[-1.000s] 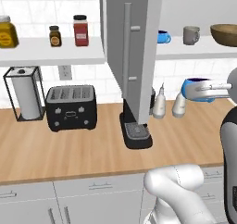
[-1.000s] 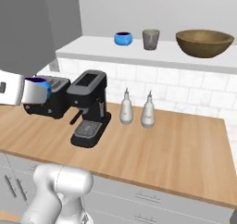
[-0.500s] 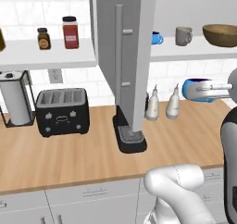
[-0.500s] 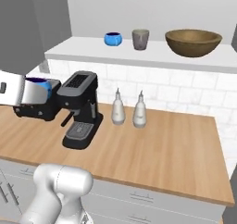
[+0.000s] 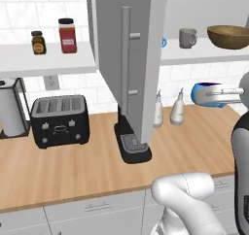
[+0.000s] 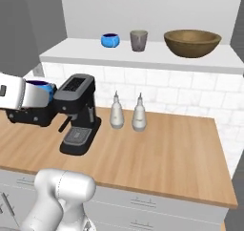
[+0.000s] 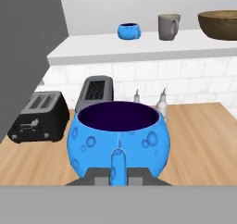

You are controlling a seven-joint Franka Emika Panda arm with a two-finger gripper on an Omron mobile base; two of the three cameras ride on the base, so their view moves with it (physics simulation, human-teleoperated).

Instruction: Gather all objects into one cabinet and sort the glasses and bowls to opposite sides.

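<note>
My gripper (image 7: 118,172) is shut on the handle of the blue mug (image 7: 119,135), holding it upright above the counter, right of the coffee machine. The mug (image 5: 202,94) sits at the tip of my level hand and also shows at the left of the right base view (image 6: 38,94). On the cabinet's white shelf (image 6: 143,56) stand the small blue mug (image 6: 110,40), the grey cup (image 6: 138,40) and the wide wooden bowl (image 6: 192,43), left to right. The open grey cabinet door (image 5: 127,59) hides most of the blue mug on the shelf.
A black coffee machine (image 6: 76,113) stands under the door edge, with two white bottles (image 6: 127,113) to its right. A black toaster (image 5: 59,120) and a paper towel roll (image 5: 9,108) sit to the left. Spice jars (image 5: 67,35) occupy the left shelf.
The whole scene has slid left in both base views, so the base has driven right. The mug stays in my shut gripper at the same height.
</note>
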